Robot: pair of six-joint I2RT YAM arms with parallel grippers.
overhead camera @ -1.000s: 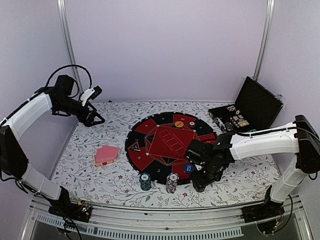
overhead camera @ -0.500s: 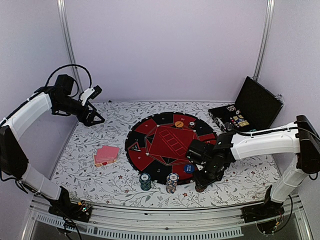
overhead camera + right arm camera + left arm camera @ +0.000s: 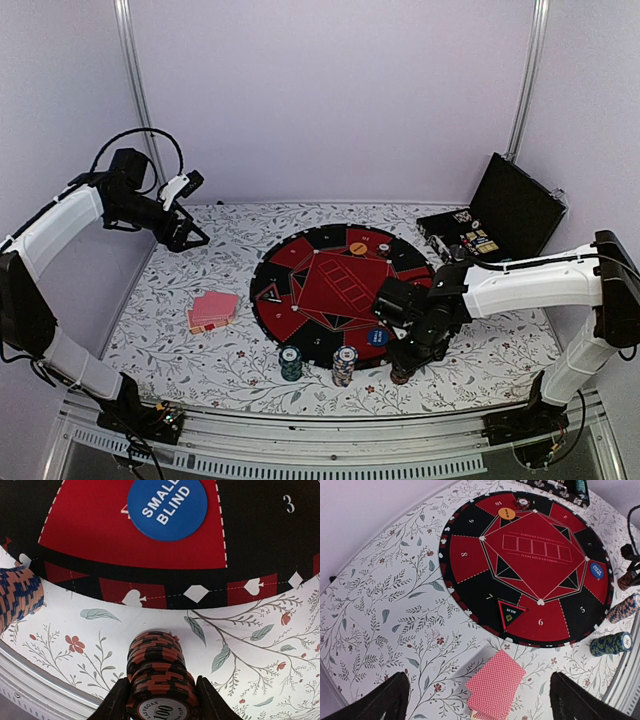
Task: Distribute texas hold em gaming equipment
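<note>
Tabletop: flowered cloth under everything.
Mat: round, red and black, flat mid-table; clock directions below are read from its centre in the top view, 12 being the far side.
Case: black, lid up, off the mat at 2 o'clock.
Left gripper: held in the air at 10 o'clock, well apart from the mat; fingers spread wide, nothing between them.
Right gripper: low at 5 o'clock, both fingers pressed to the sides of the dark red chip stack.
Dark red chip stack: on the cloth just outside the mat's rim at 5 o'clock, top chip reading 100.
Cards: pink-red backs, an untidy pile on the cloth at 9 o'clock.
Blue-and-orange chip stack: just off the rim at 6 o'clock.
Green chip stack: at 7 o'clock, near the blue-and-orange one.
Blue disc: marked SMALL BLIND, flat on the mat at 5 o'clock.
Orange disc: on the mat at 12 o'clock.
Single chip: just beside the orange disc.
</note>
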